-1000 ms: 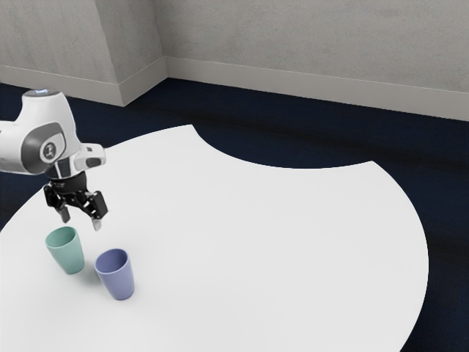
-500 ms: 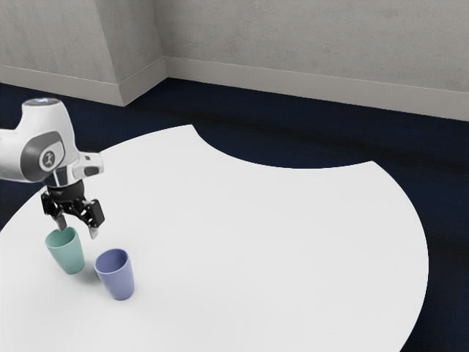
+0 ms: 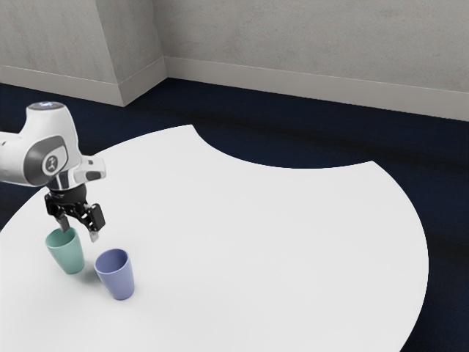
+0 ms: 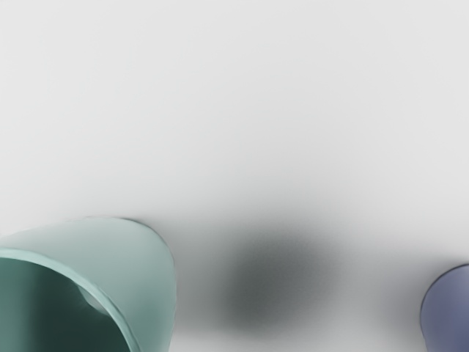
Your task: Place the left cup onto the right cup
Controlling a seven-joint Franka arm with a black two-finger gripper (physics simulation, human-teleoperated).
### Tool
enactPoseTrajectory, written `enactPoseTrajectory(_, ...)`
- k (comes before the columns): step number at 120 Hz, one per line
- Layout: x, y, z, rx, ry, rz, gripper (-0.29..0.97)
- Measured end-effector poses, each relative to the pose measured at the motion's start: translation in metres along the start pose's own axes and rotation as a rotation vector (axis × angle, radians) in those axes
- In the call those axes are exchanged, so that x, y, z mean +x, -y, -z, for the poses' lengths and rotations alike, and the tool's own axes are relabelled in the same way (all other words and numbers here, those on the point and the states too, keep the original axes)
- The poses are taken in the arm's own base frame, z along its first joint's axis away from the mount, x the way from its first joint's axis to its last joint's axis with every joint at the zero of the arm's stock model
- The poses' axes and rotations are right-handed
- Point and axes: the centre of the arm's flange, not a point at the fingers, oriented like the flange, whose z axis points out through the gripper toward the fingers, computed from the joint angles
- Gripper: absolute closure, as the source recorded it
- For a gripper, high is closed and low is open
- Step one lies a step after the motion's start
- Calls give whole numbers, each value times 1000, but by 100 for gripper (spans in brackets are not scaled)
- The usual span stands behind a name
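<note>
Lightness, stiffness and a slick wall seem likely for the teal tapered plastic cup (image 3: 66,254); pinching across its rim wall looks best. Just above that cup, the black two-finger gripper (image 3: 79,232) hangs spread.

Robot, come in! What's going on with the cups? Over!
Gripper open, jaws apart, low over the green cup rim. Green cup upright on the table, not lifted. The blue cup stands beside it, apart; nothing between. Over.
</note>
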Motion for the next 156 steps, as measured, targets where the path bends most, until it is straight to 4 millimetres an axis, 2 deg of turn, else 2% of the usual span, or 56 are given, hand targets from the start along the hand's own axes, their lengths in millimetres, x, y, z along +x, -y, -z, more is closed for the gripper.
enactPoseTrajectory(55,-3,4,-13,-4,6,-29,1)
enactPoseTrajectory(103,-6,11,-17,-3,-7,-30,1)
enactPoseTrajectory(156,-4,11,-26,-6,1,-39,6)
